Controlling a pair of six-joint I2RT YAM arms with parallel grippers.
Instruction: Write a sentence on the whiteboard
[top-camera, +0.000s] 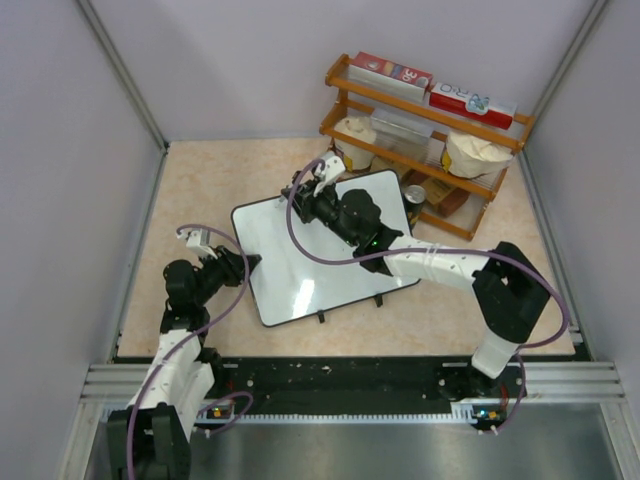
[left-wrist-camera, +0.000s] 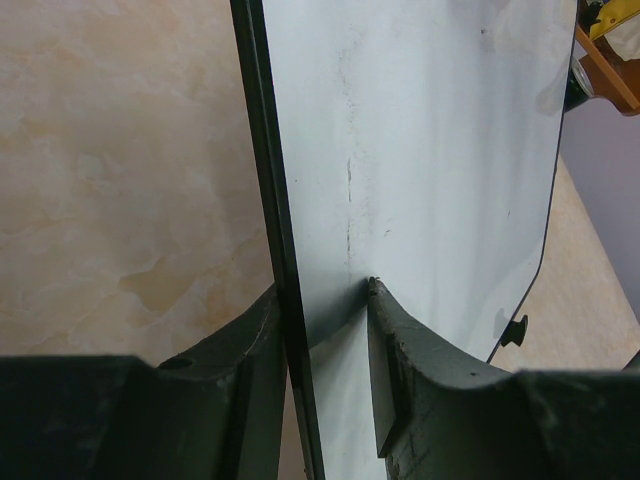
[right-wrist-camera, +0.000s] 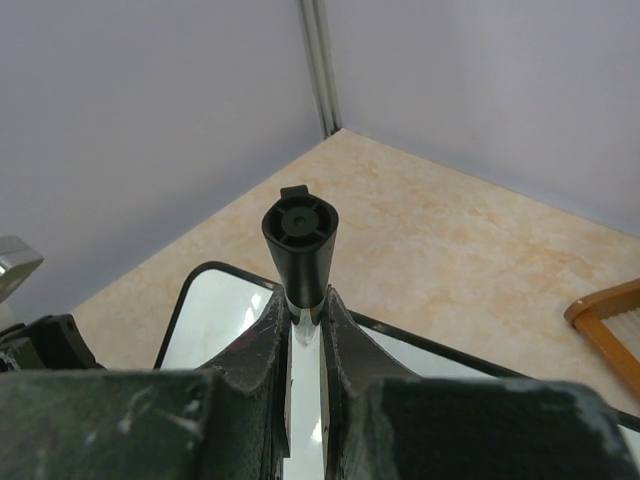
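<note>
Clamping the left gripper (left-wrist-camera: 322, 330) onto the left rim of the whiteboard (left-wrist-camera: 440, 150), jaws narrowed to the thickness of the thin black edge, one finger pressing on the white face and the other outside the rim. Pinching a black marker (right-wrist-camera: 298, 235) in the right gripper (right-wrist-camera: 306, 325), fingers closed tight on its barrel, butt end pointing up toward the wrist camera, over the board's far edge. Having the board held up at a tilt over the tan table (top-camera: 200, 180), mid-scene, just in front of a wooden shelf (top-camera: 420, 120). Showing only a faint thin streak (left-wrist-camera: 348, 200) on the white face, not legible. Carrying print too small for reading on two red boxes (top-camera: 390, 68) atop the shelf.
</note>
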